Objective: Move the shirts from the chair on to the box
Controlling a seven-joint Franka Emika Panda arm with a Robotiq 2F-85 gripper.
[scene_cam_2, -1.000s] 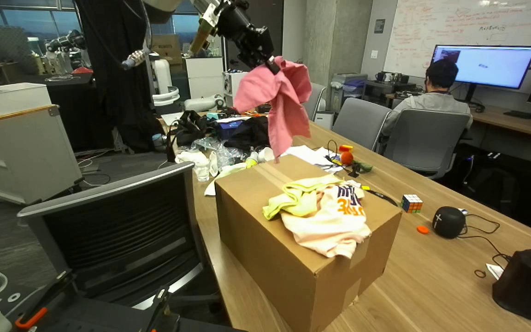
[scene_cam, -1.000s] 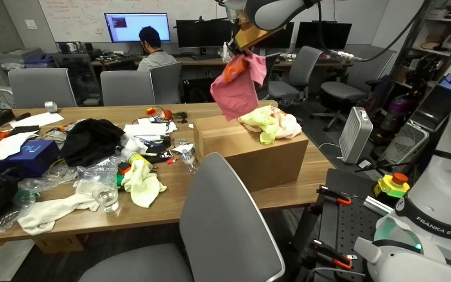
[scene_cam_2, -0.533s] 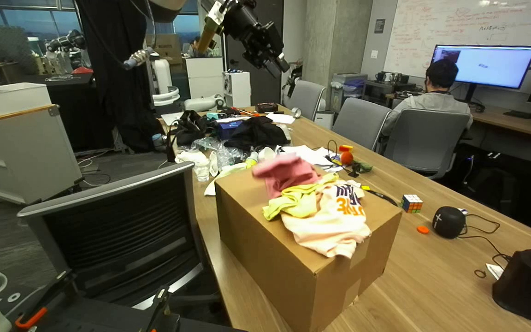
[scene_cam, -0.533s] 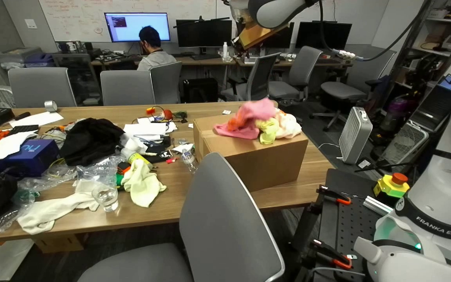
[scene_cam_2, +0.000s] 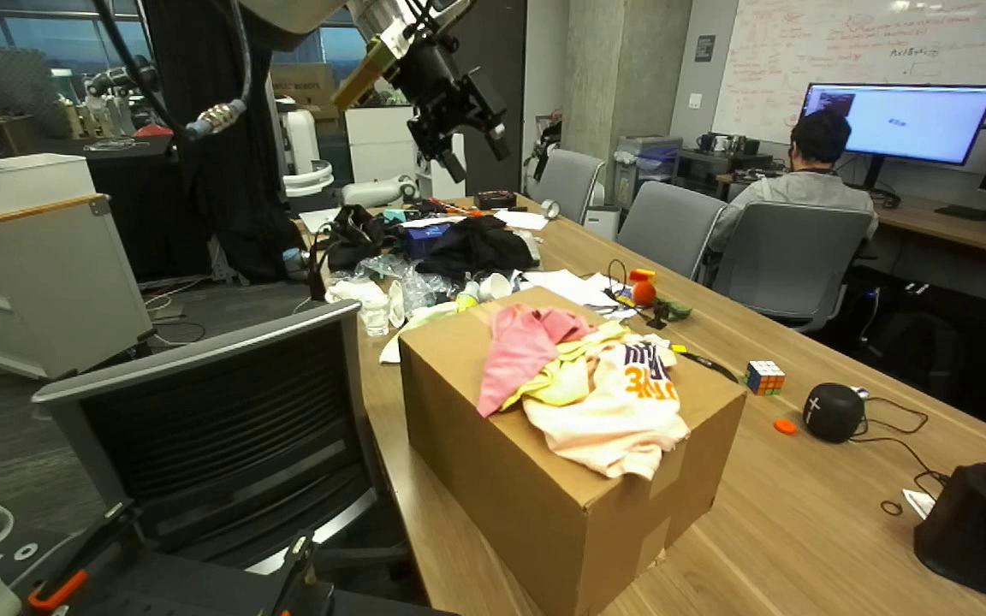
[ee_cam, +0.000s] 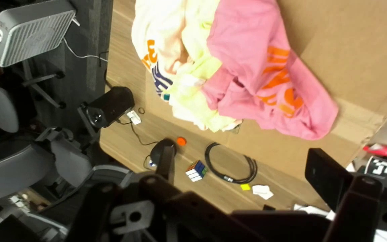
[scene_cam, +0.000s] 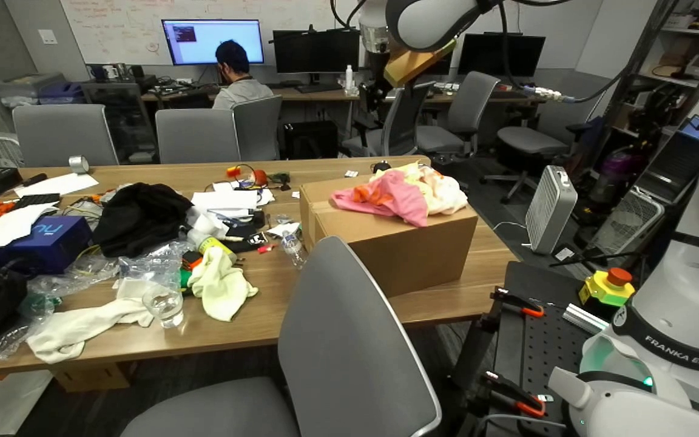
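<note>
Gripper (scene_cam_2: 477, 155) is hanging clear, jaws spread wide, empty. Pink shirt (scene_cam_2: 514, 355), yellow-green shirt (scene_cam_2: 567, 380), peach shirt (scene_cam_2: 604, 423) are lying bunched on box (scene_cam_2: 497, 479). Peach shirt is crowding box edge; low sweep could be snagging it off.

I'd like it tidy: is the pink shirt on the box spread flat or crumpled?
Crumpled: in the wrist view the pink shirt lies on the box in folds and creases.

Free air lies between the gripper (scene_cam_2: 478, 156) and the shirts (scene_cam_2: 579, 381) on the box (scene_cam_2: 450, 342). Its bare part stretches from them toward the bottle (scene_cam: 293, 246). The chair (scene_cam: 352, 340) crowds one long side; a cable (ee_cam: 242, 180) and cube (ee_cam: 196, 170) lie beside the other.
</note>
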